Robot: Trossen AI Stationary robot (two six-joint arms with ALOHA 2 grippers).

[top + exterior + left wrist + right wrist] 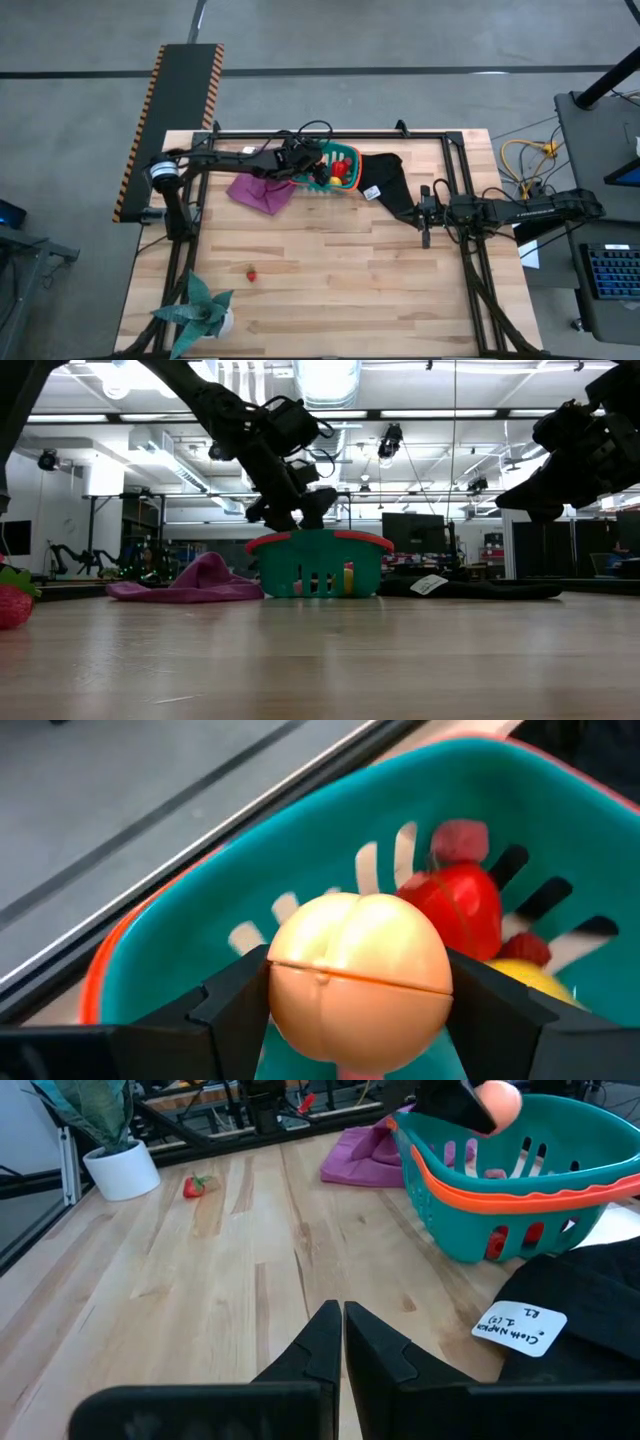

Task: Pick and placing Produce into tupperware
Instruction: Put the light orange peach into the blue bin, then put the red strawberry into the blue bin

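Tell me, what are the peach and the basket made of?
The peach, held in the left claw, looks like smooth, slightly glossy plastic: it has a straight seam line around its middle and a soft shine. The basket looks like hard moulded plastic too, teal with an orange rim and neat slots cut in its walls.

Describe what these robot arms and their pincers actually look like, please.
Both arms are dark, slim and jointed. The left arm has a pale round joint near its base and loose black cables looping around its wrist. The right arm is equally dark. The right gripper has two flat, matte black, wedge-shaped fingers. The left gripper has similar angular black fingers.
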